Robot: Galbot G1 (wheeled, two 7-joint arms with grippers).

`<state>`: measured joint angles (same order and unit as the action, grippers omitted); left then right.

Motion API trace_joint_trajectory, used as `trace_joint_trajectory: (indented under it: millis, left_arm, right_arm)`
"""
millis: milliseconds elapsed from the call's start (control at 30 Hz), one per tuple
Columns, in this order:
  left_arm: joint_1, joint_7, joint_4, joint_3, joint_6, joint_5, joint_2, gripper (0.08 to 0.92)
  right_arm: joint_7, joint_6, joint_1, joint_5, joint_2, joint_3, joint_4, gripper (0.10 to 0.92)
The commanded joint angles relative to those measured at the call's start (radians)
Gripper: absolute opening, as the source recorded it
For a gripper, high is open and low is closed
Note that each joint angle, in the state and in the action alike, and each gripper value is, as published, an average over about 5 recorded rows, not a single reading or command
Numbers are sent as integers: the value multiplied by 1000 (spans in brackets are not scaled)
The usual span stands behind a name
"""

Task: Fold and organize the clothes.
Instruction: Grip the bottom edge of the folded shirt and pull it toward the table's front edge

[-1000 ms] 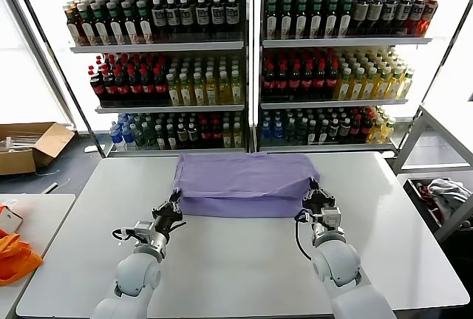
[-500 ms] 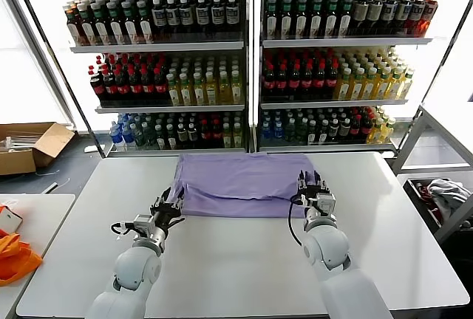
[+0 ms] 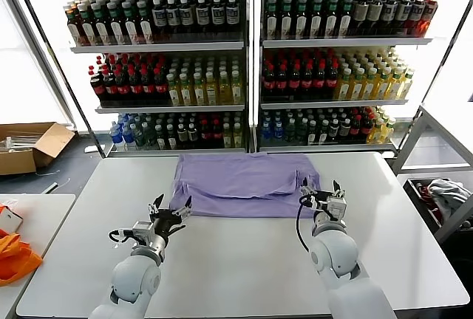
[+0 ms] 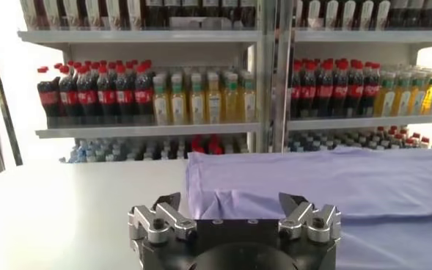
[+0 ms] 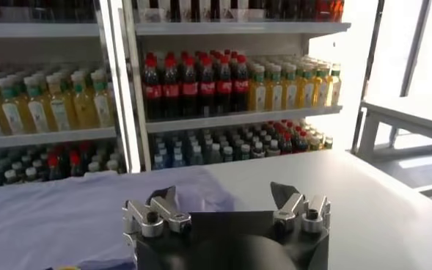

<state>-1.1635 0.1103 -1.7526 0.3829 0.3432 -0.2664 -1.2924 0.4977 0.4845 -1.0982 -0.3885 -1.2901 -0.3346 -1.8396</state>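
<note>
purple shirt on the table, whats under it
Only the white table shows around the folded lavender T-shirt. Its folded layers hide its underside, and no print shows. Both open grippers, left and right, sit at its near edge.

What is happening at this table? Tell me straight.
A two-armed robot is folding a light purple cotton T-shirt on a white table in front of shelves of bottled drinks. The shirt lies folded into a rough rectangle at the table's far side. Both claws have just let go of its near edge: the left claw stands open by the shirt's near left corner, the right claw open at its near right corner. Neither holds anything.
</note>
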Motion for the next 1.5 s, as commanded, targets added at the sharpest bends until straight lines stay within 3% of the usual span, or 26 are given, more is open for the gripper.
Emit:
trace_joint_trajectory:
  millis: [33,933,1033,1500]
  left_arm:
    - [-23,4,-15,1,17,17,2,823]
    - [90,21,132,-52,45,-6,30,822]
    - [87,22,139,-56,45,-6,26,793]
    - [26,10,109,-56,40,11,20,412]
  right_arm:
    - [1,25,-88,12,12,-30,-46,823]
    - [7,75,1,36,-16,14,99,823]
    - [-1,71,2,42,-21,18,120,815]
    - [-43,39,-35,47,-21,21,132,439]
